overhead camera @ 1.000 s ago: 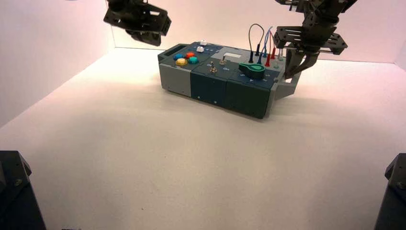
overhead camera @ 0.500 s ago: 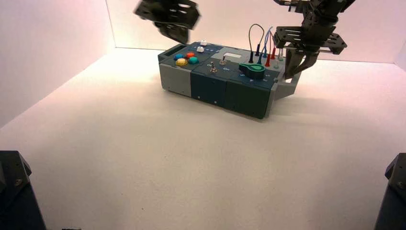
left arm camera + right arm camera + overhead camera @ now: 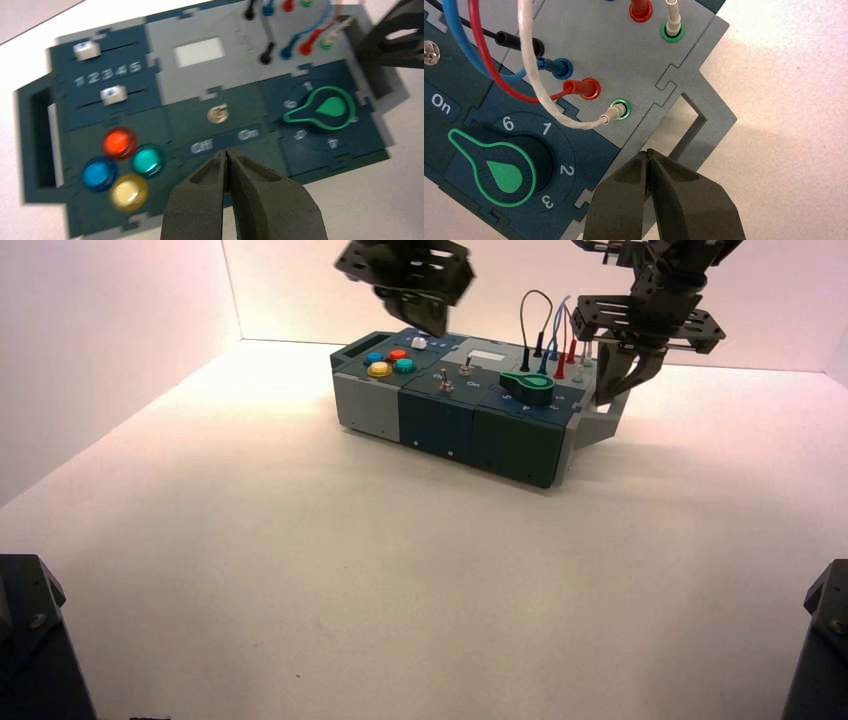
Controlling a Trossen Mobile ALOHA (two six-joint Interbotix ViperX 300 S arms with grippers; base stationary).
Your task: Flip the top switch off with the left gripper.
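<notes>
Box (image 3: 436, 422), set at the far part of the pale table (image 3: 300, 540); contents listed from left to right.
- Four round buttons (image 3: 397, 356), grouped at the left end: blue, yellow, red and green.
- Two white sliders (image 3: 114, 95), behind the buttons.
- Left gripper (image 3: 226, 154), held above the box, apart from the switches; fingers clenched, tips together, nothing grasped.
- Near switch (image 3: 445, 386), silvery, placed at the middle front.
- Top switch (image 3: 218, 114), silvery with a round collar, placed farther back and slightly right of the near one, behind the "Off" and "On" lettering; lever tipped toward the "On" side.
- Green knob (image 3: 527, 388), mounted at the right front.
- Wires (image 3: 556, 328), black, blue, red and white, plugged in behind the knob.
- Right gripper (image 3: 648, 152), parked at the box's right-end handle; fingers clenched, nothing grasped.
</notes>
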